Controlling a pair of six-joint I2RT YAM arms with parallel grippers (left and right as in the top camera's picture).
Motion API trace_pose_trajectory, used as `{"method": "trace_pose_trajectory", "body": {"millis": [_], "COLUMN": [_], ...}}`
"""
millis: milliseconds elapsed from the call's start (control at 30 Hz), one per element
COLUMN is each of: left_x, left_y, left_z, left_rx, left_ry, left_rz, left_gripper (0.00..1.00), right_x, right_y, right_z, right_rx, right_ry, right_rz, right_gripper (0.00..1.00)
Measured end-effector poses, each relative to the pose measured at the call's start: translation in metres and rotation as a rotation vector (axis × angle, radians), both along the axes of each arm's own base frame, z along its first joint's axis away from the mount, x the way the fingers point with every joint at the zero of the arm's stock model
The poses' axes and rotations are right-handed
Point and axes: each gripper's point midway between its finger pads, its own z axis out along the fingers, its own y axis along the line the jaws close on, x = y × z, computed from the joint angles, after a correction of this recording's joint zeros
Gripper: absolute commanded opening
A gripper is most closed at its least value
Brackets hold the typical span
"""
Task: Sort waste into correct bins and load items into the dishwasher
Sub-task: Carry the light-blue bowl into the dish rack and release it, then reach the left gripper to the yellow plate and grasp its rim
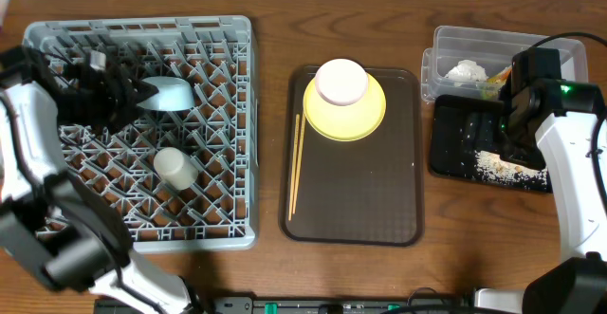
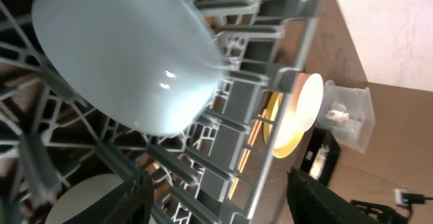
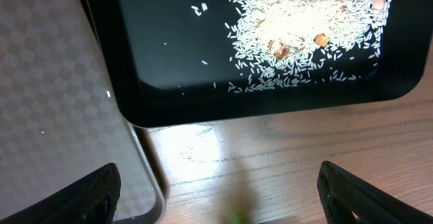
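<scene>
Closest of all, the light blue bowl (image 2: 128,55) fills the upper left of the left wrist view, just ahead of the left claw (image 2: 223,197), tipped on its side among the upright pegs of the grey dish rack (image 2: 270,48). That claw's two fingers stand wide apart with nothing between them; whether a fingertip touches the bowl cannot be told. Just below and to one side of the left claw, the small white cup (image 2: 74,204) also lies in the rack. Well beyond this claw, past the rack wall, the brown serving tray (image 1: 379,200) carries the yellow plate (image 1: 356,120) with the pinkish-white bowl (image 1: 340,82) resting on it. The chopsticks (image 1: 295,167) lie together along the tray's side nearest the rack. The right claw (image 3: 223,193) hangs with its fingers spread and empty over the wooden table (image 3: 284,163), just beside the rim of the black tray (image 3: 169,61). The rice scraps (image 3: 304,28) are heaped in that tray just ahead of it, with orange bits mixed in. Past the black tray, farther from the right claw, the clear tub (image 1: 455,44) holds the crumpled white tissue (image 1: 466,70).
</scene>
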Motion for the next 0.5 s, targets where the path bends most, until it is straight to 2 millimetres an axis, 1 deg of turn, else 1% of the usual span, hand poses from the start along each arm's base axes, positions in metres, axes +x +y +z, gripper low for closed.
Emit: {"method": "trace_pose_trajectory", "body": {"millis": [133, 233, 267, 367, 500], "left_x": [-0.007, -0.007, -0.005, 0.004, 0.018], "left_y": [-0.009, -0.030, -0.040, -0.074, -0.130], "left_z": [0.046, 0.074, 0.080, 0.085, 0.077], "left_rx": [0.094, 0.153, 0.180, 0.256, 0.371], "left_ry": [-0.116, -0.211, -0.238, -0.284, -0.323], "left_rz": [-0.013, -0.064, -0.093, -0.188, -0.334], "left_gripper": [0.67, 0.68, 0.71, 0.74, 0.79], "right_x": [0.000, 0.000, 0.000, 0.000, -0.001], "right_y": [0.000, 0.000, 0.000, 0.000, -0.001], "right_z": [0.000, 0.000, 0.000, 0.000, 0.000], "right_rx": [0.000, 0.000, 0.000, -0.001, -0.005], "right_ry": [0.000, 0.000, 0.001, 0.002, 0.003], "right_rz": [0.000, 0.000, 0.000, 0.000, -0.001], "right_gripper": [0.91, 0.91, 0.91, 0.93, 0.95]}}
